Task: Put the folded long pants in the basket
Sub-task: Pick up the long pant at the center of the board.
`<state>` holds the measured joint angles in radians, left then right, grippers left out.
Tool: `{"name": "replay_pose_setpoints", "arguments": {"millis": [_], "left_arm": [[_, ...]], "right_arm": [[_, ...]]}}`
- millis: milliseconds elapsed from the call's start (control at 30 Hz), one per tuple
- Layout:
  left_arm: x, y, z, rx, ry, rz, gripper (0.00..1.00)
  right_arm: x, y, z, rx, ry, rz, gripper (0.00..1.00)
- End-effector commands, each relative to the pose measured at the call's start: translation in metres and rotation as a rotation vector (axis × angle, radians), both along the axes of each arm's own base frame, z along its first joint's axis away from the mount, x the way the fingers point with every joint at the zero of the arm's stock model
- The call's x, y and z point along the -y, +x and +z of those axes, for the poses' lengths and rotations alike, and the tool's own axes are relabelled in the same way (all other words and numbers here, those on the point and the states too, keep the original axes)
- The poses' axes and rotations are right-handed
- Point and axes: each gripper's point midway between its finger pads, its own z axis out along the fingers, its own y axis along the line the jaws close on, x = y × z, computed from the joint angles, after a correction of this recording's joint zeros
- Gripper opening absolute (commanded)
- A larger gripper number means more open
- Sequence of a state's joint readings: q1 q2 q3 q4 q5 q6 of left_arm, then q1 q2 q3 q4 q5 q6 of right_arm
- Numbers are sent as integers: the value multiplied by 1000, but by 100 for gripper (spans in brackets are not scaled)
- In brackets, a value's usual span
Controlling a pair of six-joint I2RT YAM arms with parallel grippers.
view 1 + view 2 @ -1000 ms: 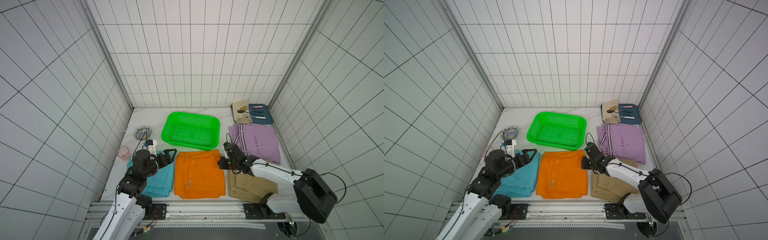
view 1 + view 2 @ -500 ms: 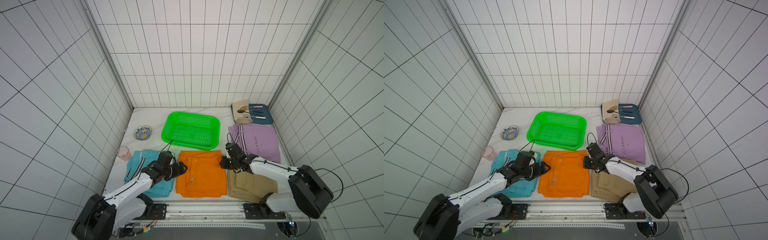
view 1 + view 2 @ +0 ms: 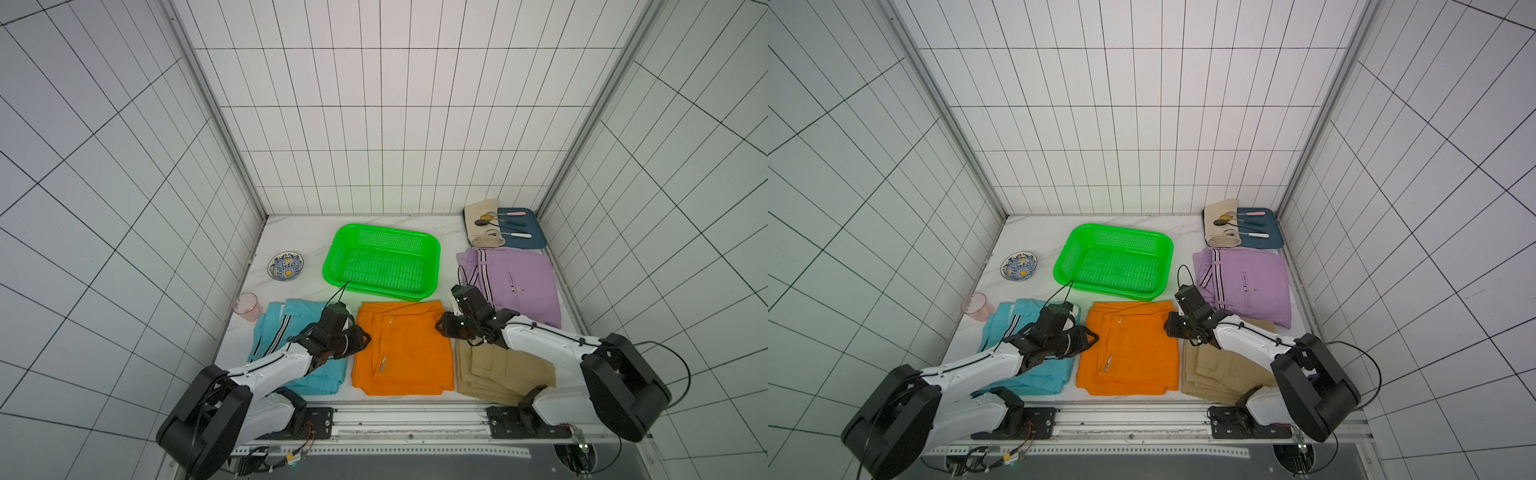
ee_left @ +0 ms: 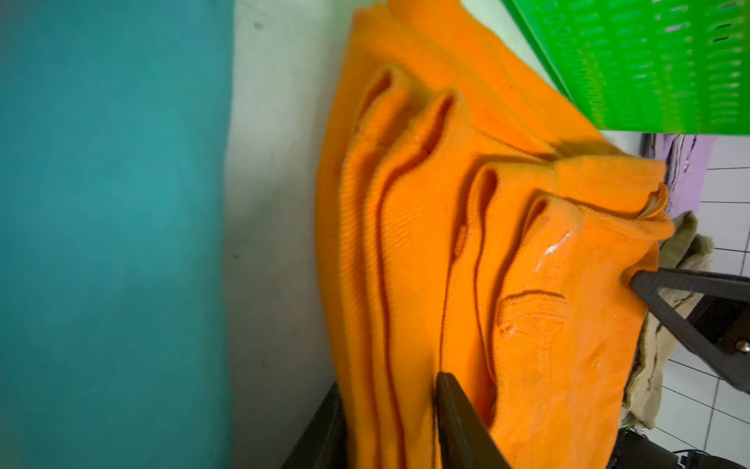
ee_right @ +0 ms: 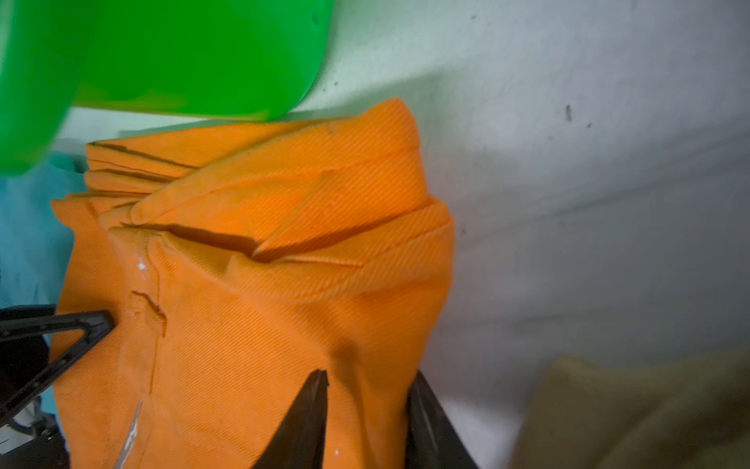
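Change on the left: left gripper (image 3: 365,338), spread wide above the light blue pants (image 3: 282,332) a second ago, has dropped and now pinches the orange pants (image 3: 405,353) by the edge at its fingers (image 4: 454,418), layers squeezed between them. Right gripper (image 3: 439,326) stays at the opposite edge, a fold between its fingers (image 5: 308,426); clamped or not, I cannot tell. Basket (image 3: 436,259) sits just beyond both sets of fingertips.

basket (image 3: 384,239) behind middle pants (image 3: 409,353), left pants (image 3: 274,328) and right pants (image 3: 490,370) flanking, fourth pants (image 3: 519,282) right of basket
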<state>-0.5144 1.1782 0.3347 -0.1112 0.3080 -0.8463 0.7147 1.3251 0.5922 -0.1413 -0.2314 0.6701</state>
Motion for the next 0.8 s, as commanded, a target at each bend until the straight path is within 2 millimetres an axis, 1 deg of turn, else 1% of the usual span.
{"name": "replay_pose_setpoints", "arguments": {"millis": [0,100,200,333,400,433,467,500,567,633,667,767], "left_arm": [[5,-2,-1,-4,-18,-23,26],[6,-3,-6,-12,-21,-27,17],[8,-3,-9,-28,-21,-41,0],[10,-3,-8,-30,-31,-40,0],[10,-1,-4,-18,-35,-37,0],[10,-1,-3,-14,-35,-35,0],[9,0,-2,-9,-34,-33,0],[8,0,-1,-5,-31,-30,0],[7,0,0,0,-25,-25,0],[6,-2,0,-3,-21,-27,0],[5,-3,0,-5,-19,-27,0],[0,-6,2,4,-5,-18,0]], "right_arm": [[4,-20,5,-2,53,29,52],[5,-28,4,-7,78,40,57],[-2,-34,-2,-34,90,64,54],[-9,-38,-23,-116,62,86,41],[-10,-39,-36,-161,40,83,39],[-9,-40,-40,-175,31,78,40],[-10,-40,-42,-182,30,78,43],[-9,-40,-42,-179,29,76,45],[-5,-39,-38,-157,21,66,48],[7,-34,-29,-102,-17,32,53],[15,-32,-25,-75,-39,11,57],[25,-31,-25,-47,-70,-19,63]]}}
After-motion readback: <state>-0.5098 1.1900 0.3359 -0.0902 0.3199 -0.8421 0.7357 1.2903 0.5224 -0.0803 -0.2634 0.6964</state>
